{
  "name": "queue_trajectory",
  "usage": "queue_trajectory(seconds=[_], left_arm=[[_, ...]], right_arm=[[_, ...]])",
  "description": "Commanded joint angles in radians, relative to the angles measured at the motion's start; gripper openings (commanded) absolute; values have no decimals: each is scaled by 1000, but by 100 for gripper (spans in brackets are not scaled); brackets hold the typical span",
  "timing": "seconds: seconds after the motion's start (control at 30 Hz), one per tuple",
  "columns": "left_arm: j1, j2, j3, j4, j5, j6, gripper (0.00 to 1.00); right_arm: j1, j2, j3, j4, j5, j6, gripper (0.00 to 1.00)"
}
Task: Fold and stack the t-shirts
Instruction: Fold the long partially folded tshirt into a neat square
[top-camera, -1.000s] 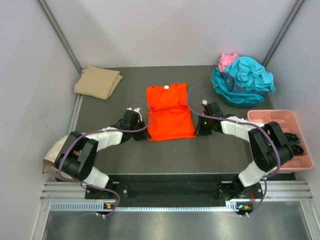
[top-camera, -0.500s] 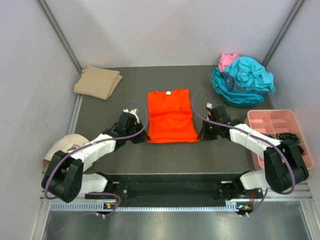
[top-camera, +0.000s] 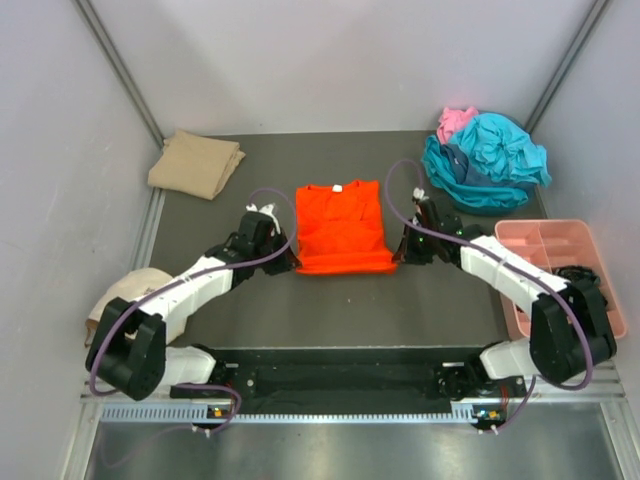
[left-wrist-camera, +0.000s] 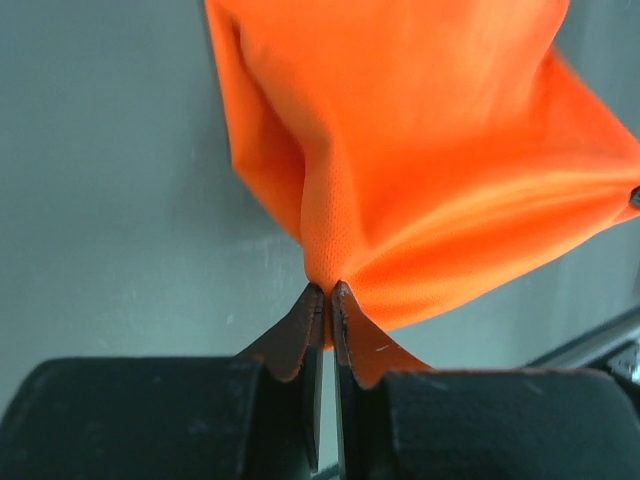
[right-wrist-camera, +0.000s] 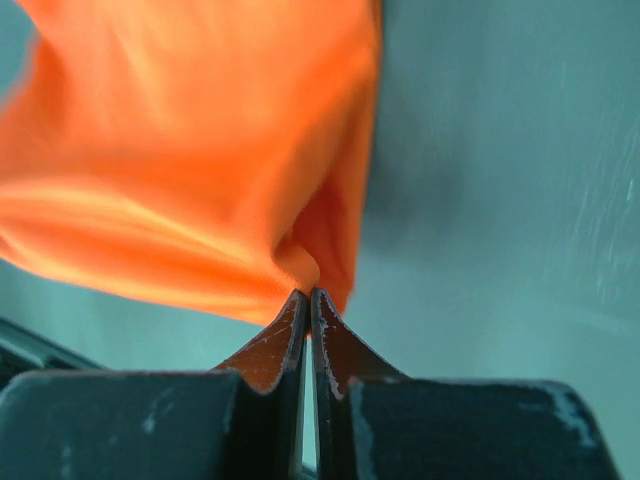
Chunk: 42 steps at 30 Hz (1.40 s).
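Grey table (top-camera: 330, 310) carries the orange t-shirt (top-camera: 340, 225); left jaws and right jaws each clamp a near corner

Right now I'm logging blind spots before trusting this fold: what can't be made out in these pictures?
- Top view: how many shirts the teal pile holds; bunched over itself and the pink t-shirt.
- Top view: contents of the pink tray; dark, small, partly behind the right arm.
- Wrist views: most of the orange t-shirt; blurred, cut off by the edges.
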Motion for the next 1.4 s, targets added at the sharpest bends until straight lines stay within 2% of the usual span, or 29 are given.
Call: queue_trajectory(seconds=[0.0, 0.37, 0.77, 1.03, 1.37], left_arm=[[7, 57, 114, 14, -95, 41, 9], [47, 269, 355, 68, -145, 90, 10], [176, 520, 586, 138, -30, 95, 11], [199, 665, 726, 149, 34, 99, 11], [222, 732, 801, 163, 68, 89, 12]], right_arm=[[-3, 100, 173, 24, 68, -24, 0], [-49, 354, 495, 21, 44, -48, 0], [-108, 549, 736, -10, 14, -59, 0], [-123, 666, 838, -13, -7, -54, 0], [-137, 733, 896, -10, -18, -50, 0]])
